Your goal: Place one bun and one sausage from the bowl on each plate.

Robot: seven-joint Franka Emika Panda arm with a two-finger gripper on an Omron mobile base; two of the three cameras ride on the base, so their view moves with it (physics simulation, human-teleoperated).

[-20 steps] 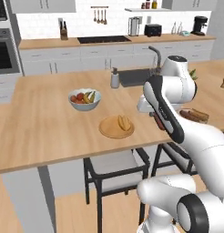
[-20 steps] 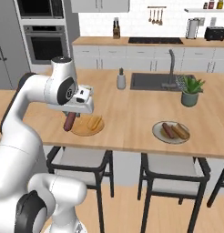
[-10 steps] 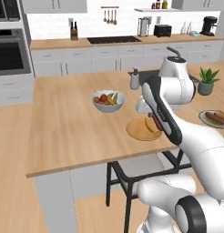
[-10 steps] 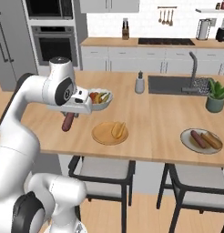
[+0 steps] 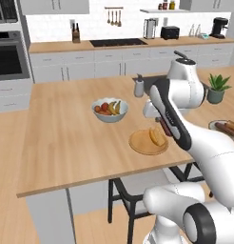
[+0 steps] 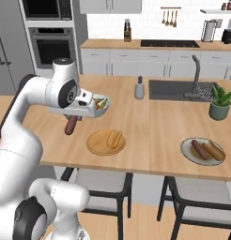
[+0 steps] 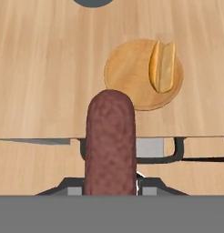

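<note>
A reddish-brown sausage point(image 6: 71, 125) hangs upright from my gripper point(image 6: 72, 118), which is shut on its upper end, above the counter's near edge and left of the tan plate point(image 6: 96, 145). In the hand view the sausage point(image 7: 110, 141) stands in the foreground, and the tan plate point(image 7: 127, 77) lies beyond it to the right. One golden bun point(image 7: 162, 66) lies on that plate's right half, the same bun point(image 6: 114, 138) point(image 5: 157, 137). The grey plate point(image 6: 188, 151) at the right carries a sausage point(image 6: 198, 149) and a bun point(image 6: 213, 150). The bowl is in view.
A white fruit bowl point(image 5: 110, 109) sits behind the tan plate point(image 5: 138, 145), partly behind my hand. A soap dispenser point(image 6: 139, 88), the sink point(image 6: 178, 89) and a potted plant point(image 6: 220, 101) stand farther back. Dark stools point(image 6: 110, 197) stand under the counter edge.
The base has driven, so the whole scene has slid to the right in both base views. The sausage stays in the shut gripper, now farther left of the tan plate.
</note>
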